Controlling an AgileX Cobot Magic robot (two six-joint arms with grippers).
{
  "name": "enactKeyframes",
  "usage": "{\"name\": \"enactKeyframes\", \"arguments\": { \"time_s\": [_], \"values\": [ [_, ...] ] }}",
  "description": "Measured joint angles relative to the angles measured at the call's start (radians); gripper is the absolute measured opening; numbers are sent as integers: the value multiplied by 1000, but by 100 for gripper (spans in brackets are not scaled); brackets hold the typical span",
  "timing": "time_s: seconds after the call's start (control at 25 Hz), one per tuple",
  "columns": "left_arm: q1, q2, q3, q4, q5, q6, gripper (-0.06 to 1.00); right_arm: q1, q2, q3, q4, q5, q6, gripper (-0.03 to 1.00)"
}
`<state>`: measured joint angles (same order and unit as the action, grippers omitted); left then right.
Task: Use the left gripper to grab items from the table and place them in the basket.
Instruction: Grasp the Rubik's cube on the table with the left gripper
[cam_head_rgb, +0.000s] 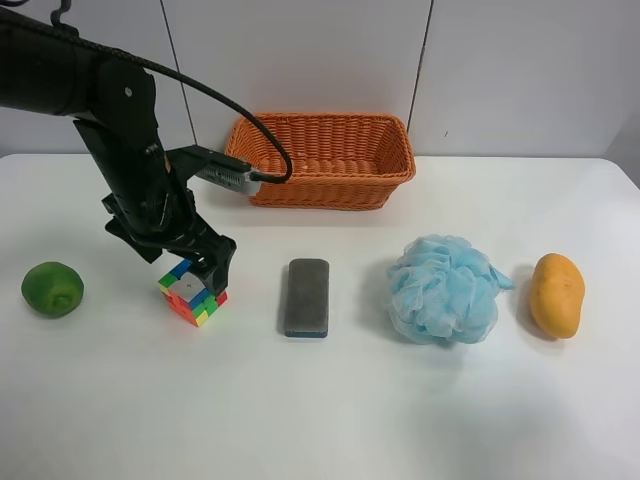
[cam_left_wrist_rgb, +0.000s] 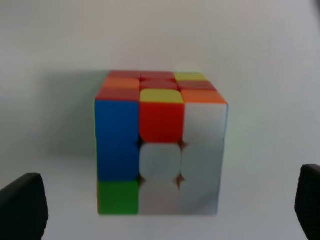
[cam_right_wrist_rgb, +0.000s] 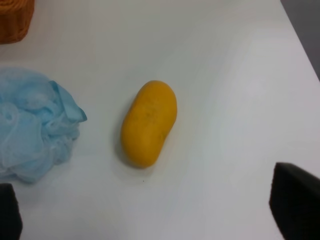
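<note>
Nothing is in the wicker basket as far as the high view shows into it, so by my reckoning the task is at its very start. All five items lie on the white counter.

With the grey-and-blue sponge as dial centre, the basket sits at 12 o'clock. The puzzle cube and the lime are out at 9 o'clock. The blue bath pouf and the potato-shaped object are out at 3 o'clock.

The left tool is down at the cube. Its fingers are spread wide, one on each side and clear of the cube's faces, so nothing is gripped. The cube rests on the counter.

The right tool is also wide and empty, held off to the side and facing the potato-shaped object.

What's left is closing on the cube, carrying it to the basket, then the other four items.
</note>
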<state>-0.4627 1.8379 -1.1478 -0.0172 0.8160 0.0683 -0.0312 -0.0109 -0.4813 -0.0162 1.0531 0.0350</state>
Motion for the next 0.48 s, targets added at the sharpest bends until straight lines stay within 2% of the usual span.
{"name": "enactKeyframes", "arguments": {
  "time_s": [0.48],
  "values": [
    [0, 121, 0, 35, -65, 0, 99, 0, 0, 0, 0, 0, 0, 99]
  ]
}}
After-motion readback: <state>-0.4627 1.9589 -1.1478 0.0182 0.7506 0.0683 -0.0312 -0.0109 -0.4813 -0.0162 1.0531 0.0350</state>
